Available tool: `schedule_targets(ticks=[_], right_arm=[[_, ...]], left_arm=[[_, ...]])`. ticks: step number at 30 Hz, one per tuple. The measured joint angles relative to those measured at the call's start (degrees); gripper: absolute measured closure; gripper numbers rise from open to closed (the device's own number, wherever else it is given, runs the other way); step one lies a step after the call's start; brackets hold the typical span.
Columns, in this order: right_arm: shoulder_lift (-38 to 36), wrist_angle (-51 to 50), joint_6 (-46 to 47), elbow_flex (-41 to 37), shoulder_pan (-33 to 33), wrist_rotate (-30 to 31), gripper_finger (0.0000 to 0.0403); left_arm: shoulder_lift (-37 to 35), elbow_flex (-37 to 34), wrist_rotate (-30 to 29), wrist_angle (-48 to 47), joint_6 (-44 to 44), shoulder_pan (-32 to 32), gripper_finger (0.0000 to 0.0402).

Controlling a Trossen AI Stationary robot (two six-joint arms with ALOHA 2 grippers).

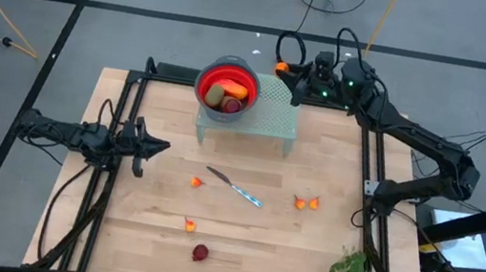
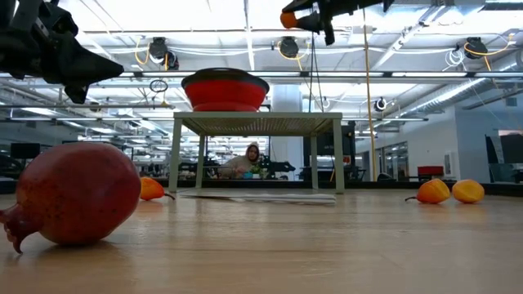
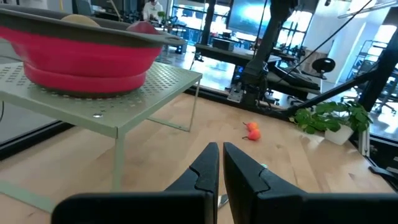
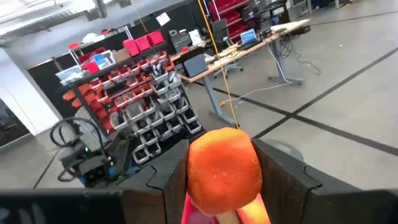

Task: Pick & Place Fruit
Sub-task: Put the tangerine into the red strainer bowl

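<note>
- My right hand (image 1: 282, 68) grips a small orange toy fruit (image 4: 224, 165) beside the red round bowl (image 1: 217, 82), which holds several pieces.
- My left hand (image 1: 156, 146) waits pinched shut; five fruits remain on the wooden bench (image 1: 303, 251).

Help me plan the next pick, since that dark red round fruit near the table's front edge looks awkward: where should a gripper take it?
Grip the dark red fruit across its round body, coming straight down from above. It lies on its side with a small pointed crown sticking out one end, so the wide middle probably offers the steadier hold.
</note>
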Motion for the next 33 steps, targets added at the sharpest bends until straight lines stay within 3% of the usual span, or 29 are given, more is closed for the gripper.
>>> schedule_targets(ticks=[18, 33], right_arm=[[17.9, -17.3, -1.5, 21.6, -0.3, -4.4, 0.0245], [26.4, -17.9, -1.8, 23.3, 1.1, -5.9, 0.0245]], left_arm=[[0.0, 0.0, -0.2, -0.3, -0.2, 0.0, 0.0380], [0.0, 0.0, -0.2, -0.5, 0.0, 0.0, 0.0380]])
